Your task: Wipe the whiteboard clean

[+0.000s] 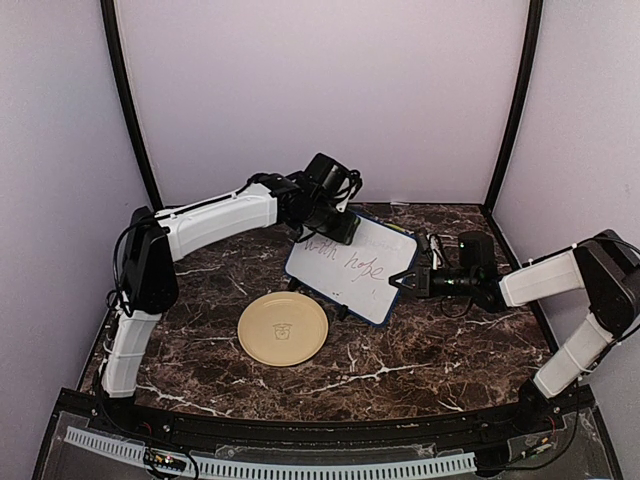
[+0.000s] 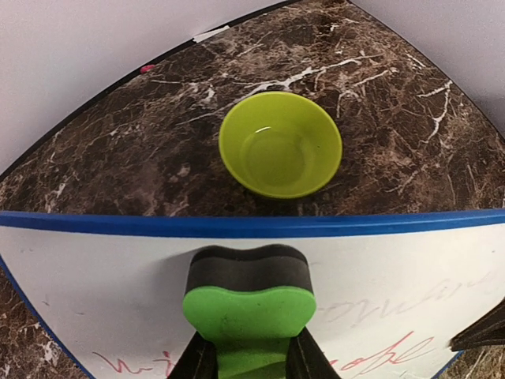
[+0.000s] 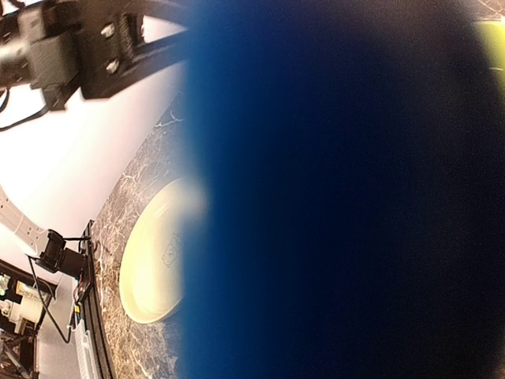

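The whiteboard (image 1: 365,268), blue-framed with red handwriting, stands tilted at mid-table on its black feet. My left gripper (image 1: 335,225) is shut on the green bone-shaped eraser (image 2: 248,312). It presses the eraser's dark pad against the board's face (image 2: 410,268) just below the top frame. Faint smeared writing lies to the eraser's right, and clear red writing lies below it. My right gripper (image 1: 410,280) is shut on the board's right edge. In the right wrist view the blurred blue frame (image 3: 339,197) fills most of the picture and hides the fingers.
A round tan plate (image 1: 283,328) lies in front of the board, and also shows in the right wrist view (image 3: 154,253). A lime-green bowl (image 2: 280,144) sits behind the board, mostly hidden in the top view. Walls close in the back and sides.
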You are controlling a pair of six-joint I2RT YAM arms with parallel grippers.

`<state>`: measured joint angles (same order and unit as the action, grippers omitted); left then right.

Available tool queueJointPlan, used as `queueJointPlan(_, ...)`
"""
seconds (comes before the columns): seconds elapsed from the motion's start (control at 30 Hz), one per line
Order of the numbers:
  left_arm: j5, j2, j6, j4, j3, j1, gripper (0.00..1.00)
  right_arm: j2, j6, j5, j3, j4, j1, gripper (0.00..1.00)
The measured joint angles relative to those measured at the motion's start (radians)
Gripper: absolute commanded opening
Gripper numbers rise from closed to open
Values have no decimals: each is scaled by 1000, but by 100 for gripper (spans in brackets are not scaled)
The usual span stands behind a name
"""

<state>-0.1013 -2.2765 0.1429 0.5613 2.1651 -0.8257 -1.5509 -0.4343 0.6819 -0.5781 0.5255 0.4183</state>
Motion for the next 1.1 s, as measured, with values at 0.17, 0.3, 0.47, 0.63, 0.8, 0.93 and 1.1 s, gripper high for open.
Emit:
queueJointPlan(0.17,15,-3,0,-14,-1,-39,0,0,4,0,0,0,0,0)
queueJointPlan(0.3,19,-11,1,-21,2,-64,0,0,3,-2,0,-3,0,0)
queueJointPlan(0.47,22,-35,7,-12,42,-89,0,0,2,-5,0,-6,0,0)
queueJointPlan(0.63,33,-57,11,-6,84,-113,0,0,3,-6,-3,-11,0,0)
queueJointPlan(0.8,39,-92,8,9,148,-145,0,0,3,-6,-4,-13,0,0)
queueJointPlan(0.93,39,-114,-5,18,185,-172,0,0,4,-6,-5,-14,0,0)
queueJointPlan(1.1,38,-120,-10,21,191,-187,0,0,16,-6,-5,-14,0,0)
